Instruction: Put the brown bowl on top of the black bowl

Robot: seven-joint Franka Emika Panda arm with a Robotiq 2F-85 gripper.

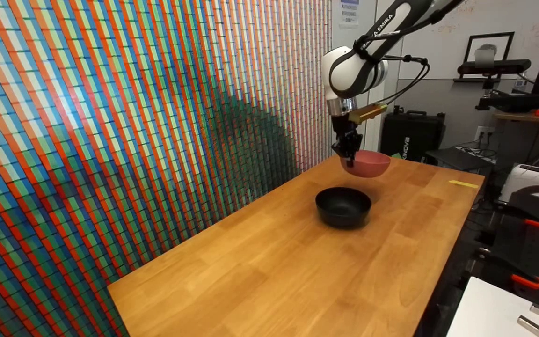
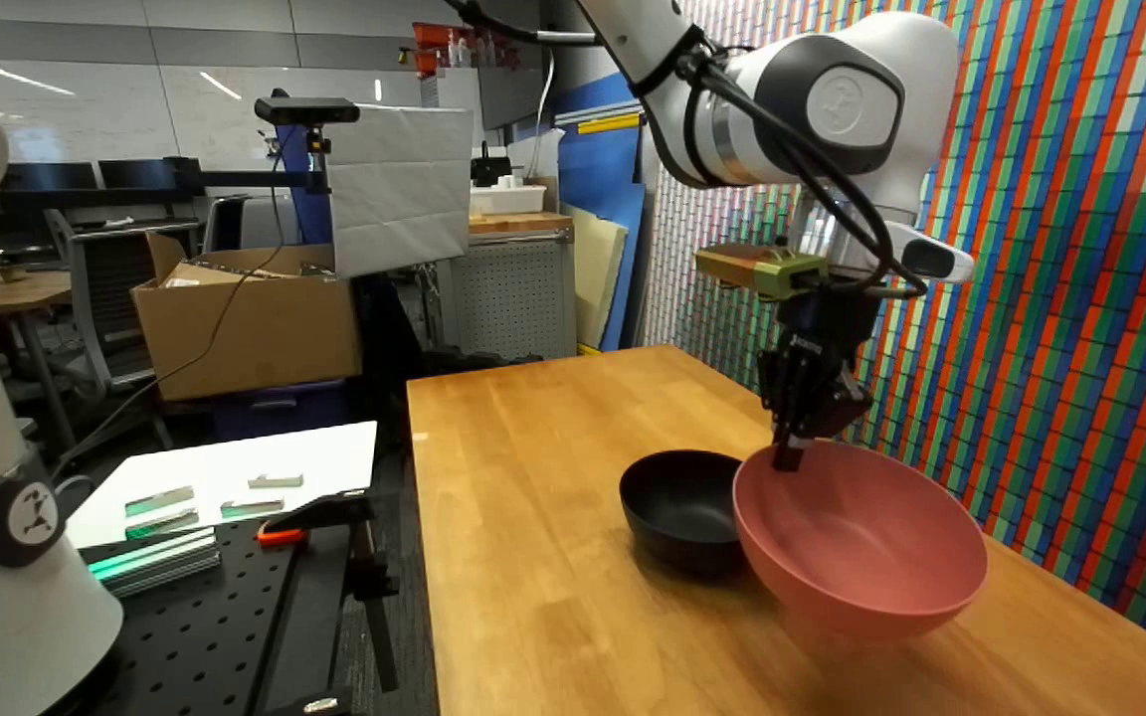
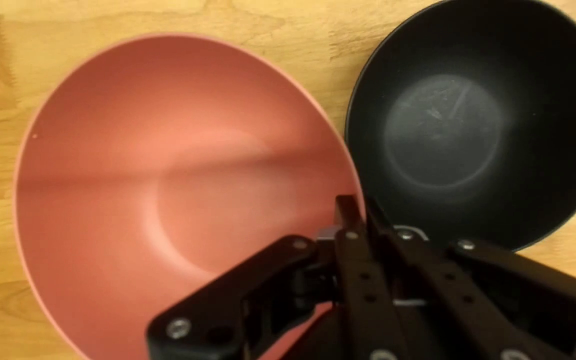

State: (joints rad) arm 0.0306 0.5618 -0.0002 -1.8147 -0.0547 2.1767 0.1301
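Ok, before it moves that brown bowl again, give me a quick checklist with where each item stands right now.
1. Gripper shut on the brown bowl at its rim: ok.
2. Brown bowl clear of the table: ok, it hangs above it in an exterior view.
3. Black bowl upright, with nothing inside: ok.
4. Brown bowl lined up over the black bowl: not ok, it is mostly off to one side in the wrist view.
5. Brown bowl level: not ok, it looks tilted in an exterior view.
6. Grip firm enough not to slip: cannot tell.
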